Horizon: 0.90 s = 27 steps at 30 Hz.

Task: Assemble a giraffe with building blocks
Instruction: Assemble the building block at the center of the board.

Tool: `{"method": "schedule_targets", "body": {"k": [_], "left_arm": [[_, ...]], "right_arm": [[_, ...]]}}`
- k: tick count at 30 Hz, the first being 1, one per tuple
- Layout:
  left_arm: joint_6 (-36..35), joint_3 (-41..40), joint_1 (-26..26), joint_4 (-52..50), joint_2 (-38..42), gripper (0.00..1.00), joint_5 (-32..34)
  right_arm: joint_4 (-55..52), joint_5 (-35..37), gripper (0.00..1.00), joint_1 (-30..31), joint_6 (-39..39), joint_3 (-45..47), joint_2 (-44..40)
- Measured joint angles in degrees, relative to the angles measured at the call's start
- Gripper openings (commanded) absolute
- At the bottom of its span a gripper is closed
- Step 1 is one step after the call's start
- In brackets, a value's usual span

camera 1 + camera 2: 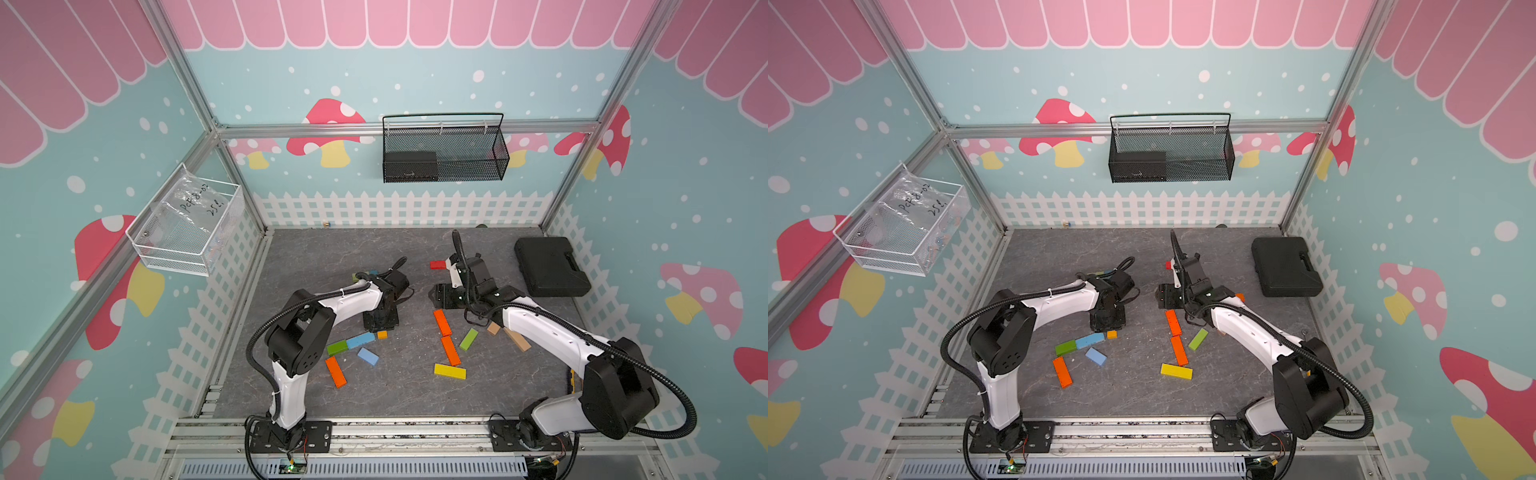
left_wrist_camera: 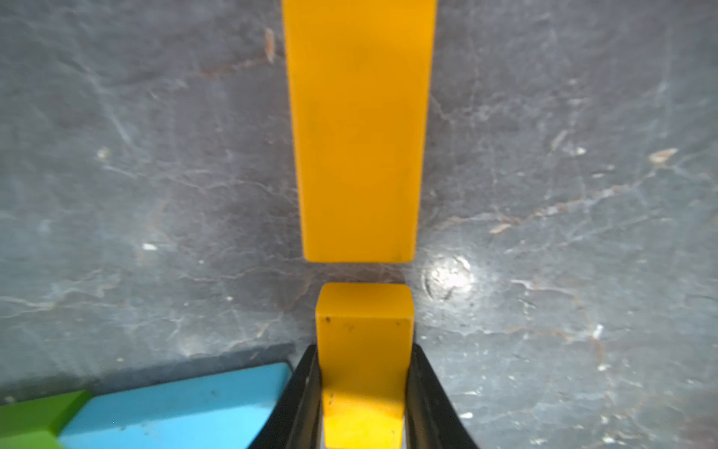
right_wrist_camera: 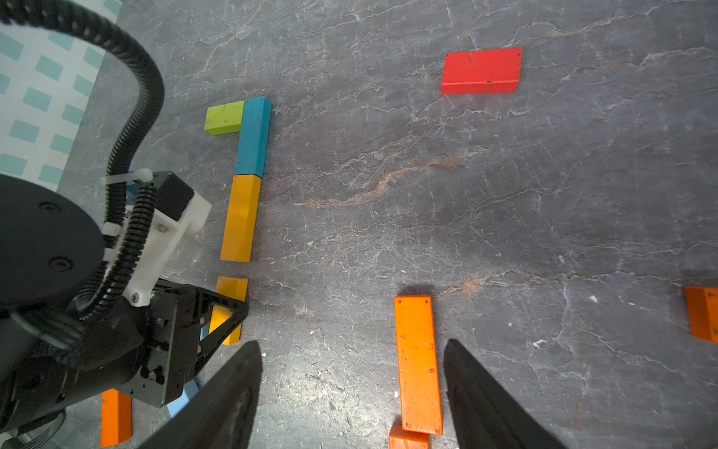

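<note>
My left gripper (image 2: 363, 350) is shut on a short yellow block (image 2: 363, 307), held low over the table end to end with a longer yellow block (image 2: 357, 128), a narrow gap between them. The right wrist view shows that row: green block (image 3: 224, 116), blue block (image 3: 253, 136), yellow block (image 3: 241, 217), then the held piece (image 3: 231, 289). My right gripper (image 3: 351, 350) is open above the table, and an orange block (image 3: 417, 361) lies flat well below it. In a top view the left gripper (image 1: 380, 326) and right gripper (image 1: 439, 296) sit mid-table.
Loose blocks lie toward the front: orange (image 1: 336, 371), light blue (image 1: 368, 356), blue (image 1: 360, 340), green (image 1: 337, 347), orange (image 1: 450, 350), green (image 1: 468, 339), yellow (image 1: 449, 370), tan (image 1: 517, 340). A red block (image 1: 437, 264) lies farther back. A black case (image 1: 550, 266) sits at the back right.
</note>
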<state>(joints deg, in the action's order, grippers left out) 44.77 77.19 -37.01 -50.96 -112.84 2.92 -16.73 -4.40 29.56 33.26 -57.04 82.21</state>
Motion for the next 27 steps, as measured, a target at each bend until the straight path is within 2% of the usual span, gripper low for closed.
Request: {"method": "schedule_targets", "body": {"k": [27], "left_arm": [[-0.6,5.4,-0.5,-4.5,-3.7,0.38,1.6]], "right_arm": [[0.0,-0.2,0.76,0.0,0.0,0.0,0.0]]}}
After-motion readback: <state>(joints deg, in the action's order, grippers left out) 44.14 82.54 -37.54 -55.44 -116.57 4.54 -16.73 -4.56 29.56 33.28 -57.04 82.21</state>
